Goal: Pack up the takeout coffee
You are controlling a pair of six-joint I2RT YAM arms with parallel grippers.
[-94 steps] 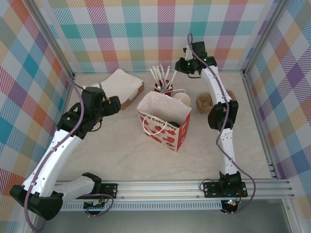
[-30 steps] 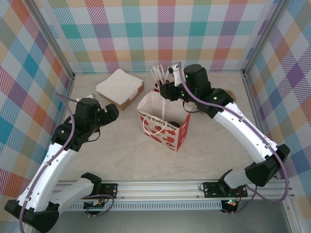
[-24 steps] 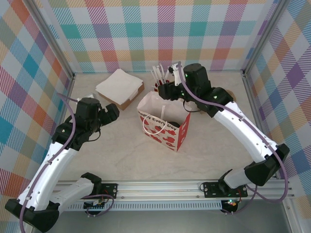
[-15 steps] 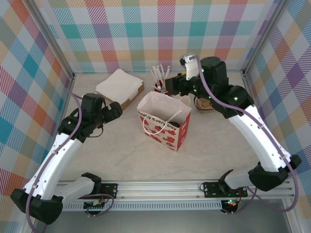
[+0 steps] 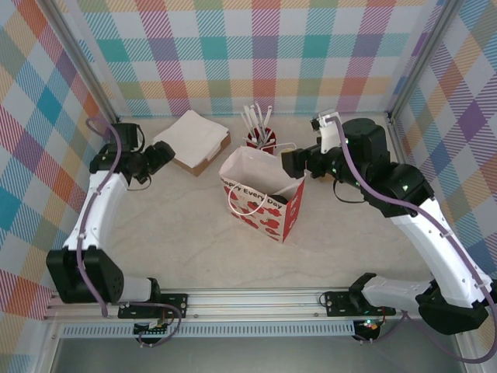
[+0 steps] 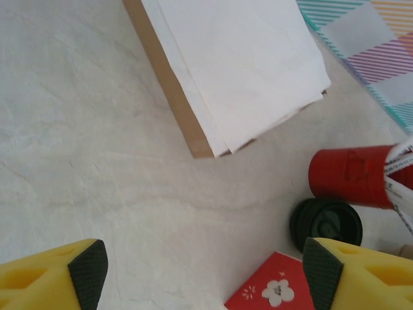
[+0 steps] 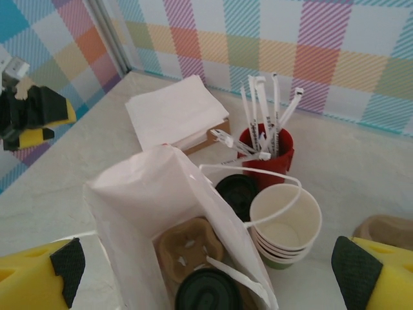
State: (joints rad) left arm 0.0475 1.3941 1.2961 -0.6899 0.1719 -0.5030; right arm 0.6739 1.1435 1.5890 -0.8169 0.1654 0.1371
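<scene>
the left claw (image 6: 205,271) is seen spread wide, its black pads (image 6: 88,268) set at the two lower corners of the left wrist view, with nothing caught between them. bare desk (image 5: 178,233) lies beneath it. ahead of it a stack of white napkins (image 6: 239,71) is laid on a brown board (image 6: 169,84). further right, a red cup (image 6: 352,175) holding white sticks is stood just beside a black lid (image 6: 326,223). a red corner of the paper bag (image 6: 274,294) is shown at the lower edge. from above, this claw is found at the far left of the desk, near the napkins and well apart from the paper bag.

the right claw (image 7: 210,268) is likewise held spread and empty, above and just to the right of the paper bag's open mouth. inside the bag a cardboard carrier (image 7: 187,248) is seated, and a dark round lid (image 7: 206,290) is seen next to it; whether a cup sits under that lid cannot be told. the takeout coffee cups (image 7: 284,223) are nested in a stack with cream-white rims and a strip of green at the bottom. they are stood on the desk outside the paper bag, just beside its right wall. the black lid is placed between that stack and the red cup.
</scene>
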